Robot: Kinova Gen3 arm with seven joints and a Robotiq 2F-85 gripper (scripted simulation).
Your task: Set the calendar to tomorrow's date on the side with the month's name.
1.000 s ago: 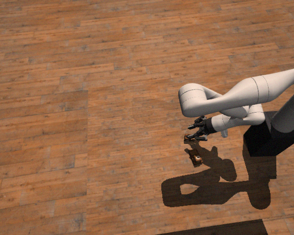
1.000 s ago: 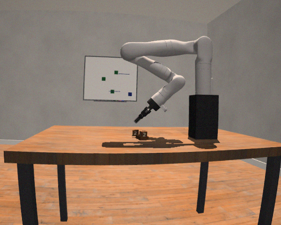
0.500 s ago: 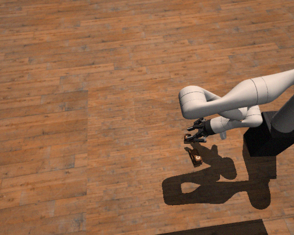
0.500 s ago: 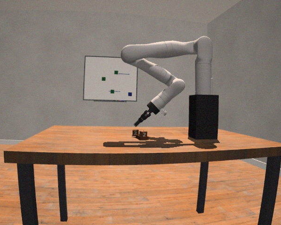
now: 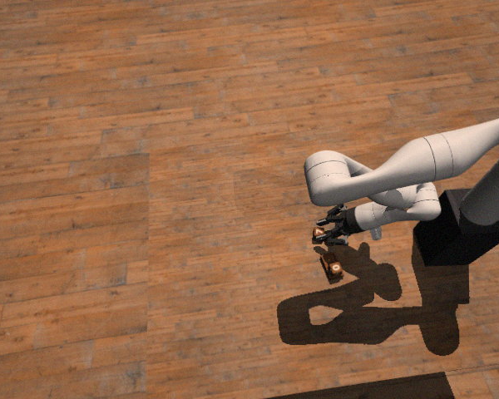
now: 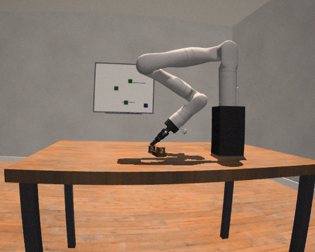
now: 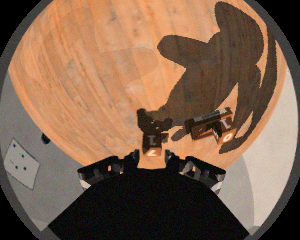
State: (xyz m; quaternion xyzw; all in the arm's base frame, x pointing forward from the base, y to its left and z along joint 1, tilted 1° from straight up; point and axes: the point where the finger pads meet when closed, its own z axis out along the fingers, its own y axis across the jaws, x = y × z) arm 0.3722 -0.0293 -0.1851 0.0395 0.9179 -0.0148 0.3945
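The tray [image 5: 324, 265] [image 7: 195, 131] stands on the table; small lettering shows on its long side in the wrist view, too small to read. One cube [image 5: 335, 268] [image 6: 160, 150] [image 7: 224, 133] is at one end of the tray, with 0 on top, and 1 and 2 on side faces. The tray's other end holds no cube. The other cube [image 5: 318, 232] [image 6: 151, 148] [image 7: 152, 144] is on the table outside the tray, with what looks like 7 on top, and 1 and 2 on sides. My gripper [image 5: 318, 229] [image 6: 152, 145] [image 7: 152, 154] is partly open, tilted, its fingertips at either side of this cube, with gaps in the wrist view.
The arm's black base [image 5: 449, 232] [image 6: 228, 131] stands on the table [image 6: 97, 177] to the right of the cubes in the top and exterior views. The arm's shadow falls across the table beside the tray. A whiteboard [image 6: 108, 75] hangs on the wall behind.
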